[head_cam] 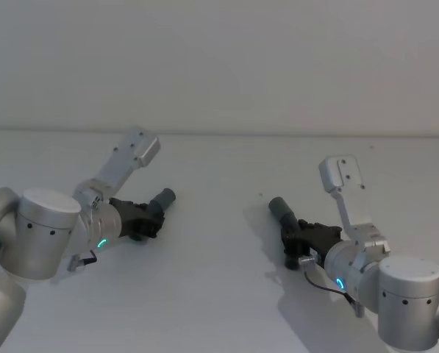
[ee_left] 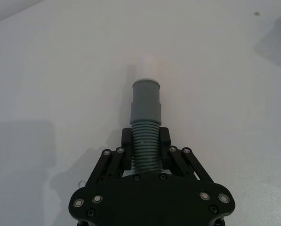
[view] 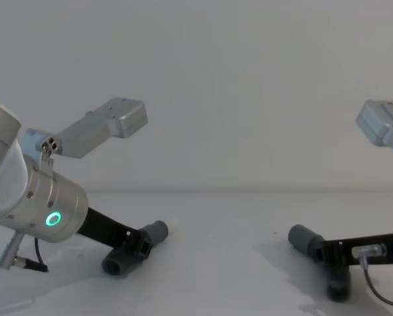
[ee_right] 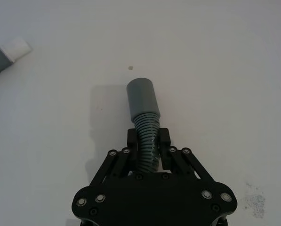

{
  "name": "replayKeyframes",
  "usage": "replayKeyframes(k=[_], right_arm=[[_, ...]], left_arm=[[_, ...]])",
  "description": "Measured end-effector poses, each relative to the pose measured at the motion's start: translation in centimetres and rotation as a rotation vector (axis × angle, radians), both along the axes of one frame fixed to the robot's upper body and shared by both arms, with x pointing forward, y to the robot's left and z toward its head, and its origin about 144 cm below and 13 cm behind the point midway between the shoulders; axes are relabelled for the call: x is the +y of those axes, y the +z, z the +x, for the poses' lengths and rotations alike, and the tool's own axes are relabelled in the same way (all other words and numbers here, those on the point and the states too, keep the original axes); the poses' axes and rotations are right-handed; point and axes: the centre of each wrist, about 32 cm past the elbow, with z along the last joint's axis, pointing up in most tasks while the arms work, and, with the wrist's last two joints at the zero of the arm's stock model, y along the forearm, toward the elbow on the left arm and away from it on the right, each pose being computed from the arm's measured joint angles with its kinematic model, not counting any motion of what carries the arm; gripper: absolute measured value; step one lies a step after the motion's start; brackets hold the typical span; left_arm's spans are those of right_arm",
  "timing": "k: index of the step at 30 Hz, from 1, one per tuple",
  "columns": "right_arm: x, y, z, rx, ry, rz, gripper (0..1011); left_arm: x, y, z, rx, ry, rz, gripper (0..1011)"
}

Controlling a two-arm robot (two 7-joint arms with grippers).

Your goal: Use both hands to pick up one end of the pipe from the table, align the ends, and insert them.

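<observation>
The left gripper [ee_left: 145, 139] has its fingers [ee_left: 164, 137] closed around the ribbed middle of the white-tipped pipe piece [ee_left: 146, 101]. It holds the piece low over the left side of the table [head_cam: 219, 294], with the cuff angled toward the centre. The right gripper [ee_right: 148, 136] likewise clamps the ribbed middle of the plain grey pipe piece [ee_right: 141, 96] on the right side, cuff pointing inward; the two pieces are well apart, their ends not joined.
</observation>
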Motion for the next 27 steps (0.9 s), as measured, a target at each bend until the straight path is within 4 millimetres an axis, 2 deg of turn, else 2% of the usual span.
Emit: replayKeyframes(k=[3,7,18,27], right_arm=[[0.0,0.0,0.0,0.0,0.0,0.001,188],[0.0,0.0,0.0,0.001,0.0,0.002,138],[-0.3,0.0,0.0,-0.018,0.014,0.011,125],[-1.5,0.3,0.0,-0.096,0.082,0.042,125]], left_arm=[[0.0,0.0,0.0,0.0,0.0,0.0,315],[0.0,0.0,0.0,0.0,0.0,0.0,315],[-0.8,0.3,0.2,-0.001,-0.007,0.034,315],[-2.1,1.3,0.0,-0.048,-0.066,0.094,315]])
